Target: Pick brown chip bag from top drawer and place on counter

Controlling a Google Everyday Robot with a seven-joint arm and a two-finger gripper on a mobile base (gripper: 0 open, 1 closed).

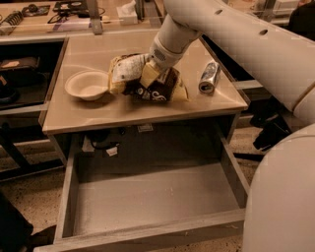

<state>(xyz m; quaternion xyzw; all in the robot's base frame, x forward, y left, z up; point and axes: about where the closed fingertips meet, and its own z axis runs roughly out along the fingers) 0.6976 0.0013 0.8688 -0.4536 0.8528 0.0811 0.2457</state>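
Observation:
The brown chip bag [160,88] lies on the beige counter [98,115], near the middle, its white label panel turned to the left. My gripper [147,76] comes down from the upper right on the white arm and sits on top of the bag, touching it. The top drawer [152,197] is pulled wide out below the counter, and its grey floor holds nothing that I can see.
A white bowl [87,84] stands on the counter just left of the bag. A crushed silver can [209,77] lies to the right near the counter's edge. A cluttered wooden desk [59,15] runs along the back. My own white body [280,197] fills the lower right.

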